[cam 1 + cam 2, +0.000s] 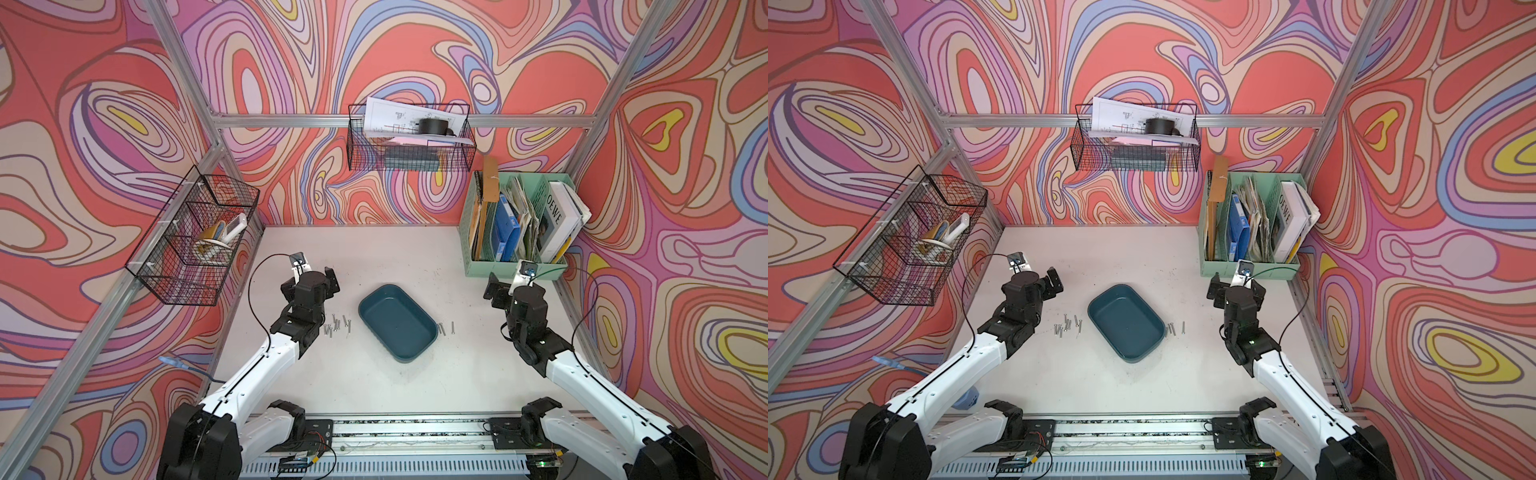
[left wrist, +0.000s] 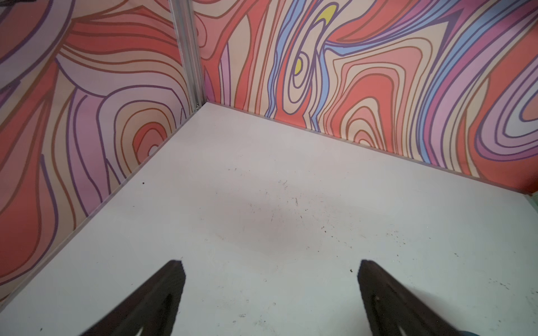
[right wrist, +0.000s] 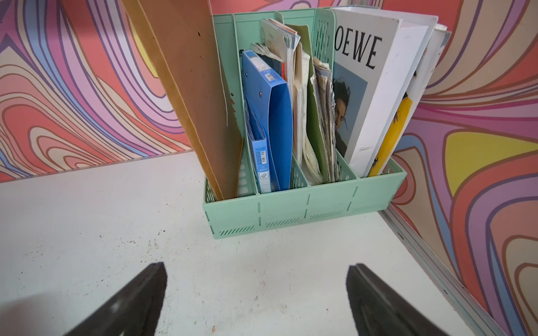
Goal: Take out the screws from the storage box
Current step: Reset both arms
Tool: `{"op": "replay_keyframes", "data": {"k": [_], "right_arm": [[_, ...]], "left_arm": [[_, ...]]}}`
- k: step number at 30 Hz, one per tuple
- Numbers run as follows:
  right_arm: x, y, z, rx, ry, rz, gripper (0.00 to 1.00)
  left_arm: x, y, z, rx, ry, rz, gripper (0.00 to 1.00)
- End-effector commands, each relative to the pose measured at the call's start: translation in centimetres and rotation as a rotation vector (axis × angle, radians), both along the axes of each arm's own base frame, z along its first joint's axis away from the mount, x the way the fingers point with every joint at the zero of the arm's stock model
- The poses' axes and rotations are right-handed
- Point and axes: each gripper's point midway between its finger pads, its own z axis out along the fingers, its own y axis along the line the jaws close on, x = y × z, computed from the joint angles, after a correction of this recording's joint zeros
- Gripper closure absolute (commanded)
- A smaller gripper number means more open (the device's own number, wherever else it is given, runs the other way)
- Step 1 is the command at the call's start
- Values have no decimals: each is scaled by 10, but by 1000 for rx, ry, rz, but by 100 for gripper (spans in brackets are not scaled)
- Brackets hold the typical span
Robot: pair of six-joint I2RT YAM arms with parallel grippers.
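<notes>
Apparently finished — box (image 1: 397,328) empty, screws (image 1: 336,326) on the table (image 1: 374,257) just beside it, either flank; left gripper (image 2: 270,263) and right gripper (image 3: 256,266) gape, holding nothing — next, I'd guess, only check and retire

Walls (image 1: 415,50) are wild: swirly contour-line bands in coral red, pink, lilac, beige and periwinkle blue, with little yellow blobs here and there. The table (image 1: 374,257) is off-white with dark specks and scuffs. Storage box (image 1: 395,320) is plain dark teal, screws (image 1: 336,324) silver-grey. File organizer (image 3: 291,215) is mint green, and in it sit a bright blue binder (image 3: 270,116), a kraft-brown folder (image 3: 189,72) and a white book (image 3: 378,96) with black lettering over a pale blue photo. Wire baskets (image 1: 178,274) are black. Arms (image 1: 266,361) are white with black joints, and the left tool (image 2: 270,270) and right tool (image 3: 256,273) are matte black.
</notes>
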Motion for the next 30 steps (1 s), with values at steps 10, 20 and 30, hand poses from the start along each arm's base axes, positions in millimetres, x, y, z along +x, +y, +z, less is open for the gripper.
{"op": "replay_keyframes", "data": {"k": [10,20,30], "right_arm": [[9,-22,-28,-77,2,-93,2],[29,-53,-82,-56,71,-149,2],[75,-54,-89,-42,23,-94,2]], "left_arm": [[-10,52,-18,175,22,164,1],[-6,75,-76,320,159,200,1],[17,70,-93,285,174,87,1]]}}
